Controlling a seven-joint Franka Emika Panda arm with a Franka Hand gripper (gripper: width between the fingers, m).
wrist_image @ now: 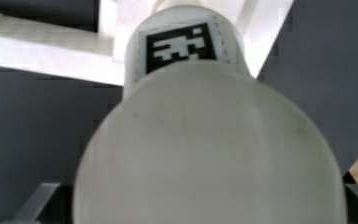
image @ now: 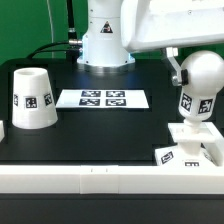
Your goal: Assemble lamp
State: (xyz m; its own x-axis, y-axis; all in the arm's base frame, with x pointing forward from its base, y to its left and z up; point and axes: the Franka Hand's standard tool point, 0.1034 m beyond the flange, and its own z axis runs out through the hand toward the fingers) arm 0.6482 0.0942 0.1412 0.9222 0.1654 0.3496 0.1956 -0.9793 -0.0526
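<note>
The white bulb [image: 203, 82] stands upright at the exterior view's right, its round head up and its tagged stem set in the socket of the flat square base [image: 186, 154]. My gripper [image: 190, 70] comes in from above right and is shut on the bulb's head; a dark finger [image: 176, 68] shows beside it. In the wrist view the bulb [wrist_image: 194, 130] fills the picture between the two fingers [wrist_image: 41, 205], its tag on the stem far from the camera. The cone shade [image: 30, 100] stands alone at the exterior view's left.
The marker board [image: 102, 98] lies flat in the middle of the black table. The robot's white pedestal [image: 105, 40] stands behind it. A white ledge [image: 110, 180] runs along the table's front edge.
</note>
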